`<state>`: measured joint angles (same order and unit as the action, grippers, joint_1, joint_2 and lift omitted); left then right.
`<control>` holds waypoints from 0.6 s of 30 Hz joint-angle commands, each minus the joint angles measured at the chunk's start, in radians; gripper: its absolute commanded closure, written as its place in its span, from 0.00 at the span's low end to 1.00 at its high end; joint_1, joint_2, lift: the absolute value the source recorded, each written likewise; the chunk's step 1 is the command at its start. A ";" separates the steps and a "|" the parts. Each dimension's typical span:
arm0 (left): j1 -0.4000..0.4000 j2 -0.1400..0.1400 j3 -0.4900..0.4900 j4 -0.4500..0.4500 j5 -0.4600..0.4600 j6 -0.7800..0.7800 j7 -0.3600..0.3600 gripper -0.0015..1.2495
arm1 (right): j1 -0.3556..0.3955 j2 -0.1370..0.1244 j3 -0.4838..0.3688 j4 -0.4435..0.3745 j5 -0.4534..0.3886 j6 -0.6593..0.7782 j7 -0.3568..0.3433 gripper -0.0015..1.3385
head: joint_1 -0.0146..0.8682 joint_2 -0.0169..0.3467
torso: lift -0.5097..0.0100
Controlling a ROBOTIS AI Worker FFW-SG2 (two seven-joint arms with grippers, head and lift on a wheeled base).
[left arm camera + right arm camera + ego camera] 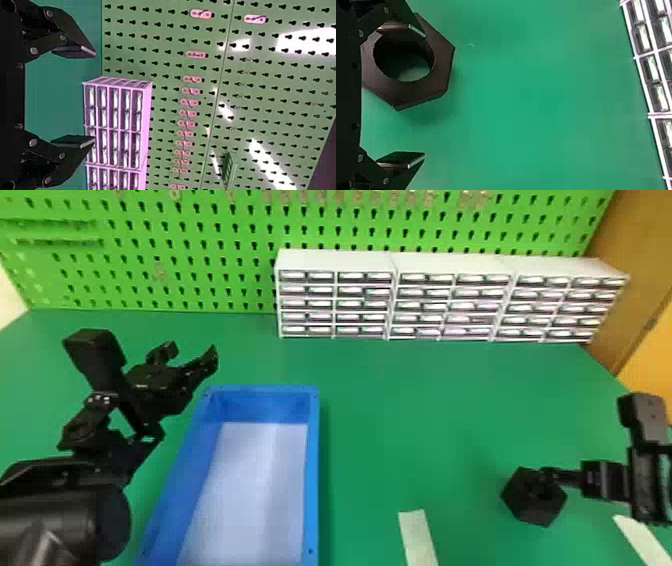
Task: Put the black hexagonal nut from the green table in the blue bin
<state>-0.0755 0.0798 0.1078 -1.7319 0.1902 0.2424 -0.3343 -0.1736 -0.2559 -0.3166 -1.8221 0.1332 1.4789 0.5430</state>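
Black nut (532,497), one; blue bin (314,470), one.

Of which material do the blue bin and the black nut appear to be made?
The bin looks like smooth plastic: evenly blue, thin rim. The nut has a matte dark finish and dull faces, perhaps plastic; painted metal is also possible.

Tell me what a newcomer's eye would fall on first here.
Probably the bright blue bin, left of centre on the green table in the head view. Close behind comes the chunky black hexagonal nut toward the right, with one finger of the open right pincer overlapping it in view. At the table's back, white drawer cabinets stand before a vivid green pegboard.
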 commanded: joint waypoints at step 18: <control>-0.001 0.000 0.000 0.000 0.000 0.000 0.000 0.39 | -0.003 -0.003 0.007 0.001 0.052 0.043 0.000 0.17 | 0.80 0.07 | 0.79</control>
<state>-0.0758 0.0798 0.1074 -1.7319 0.1902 0.2424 -0.3343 -0.1738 -0.2581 -0.3106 -1.8222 0.1763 1.5211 0.5430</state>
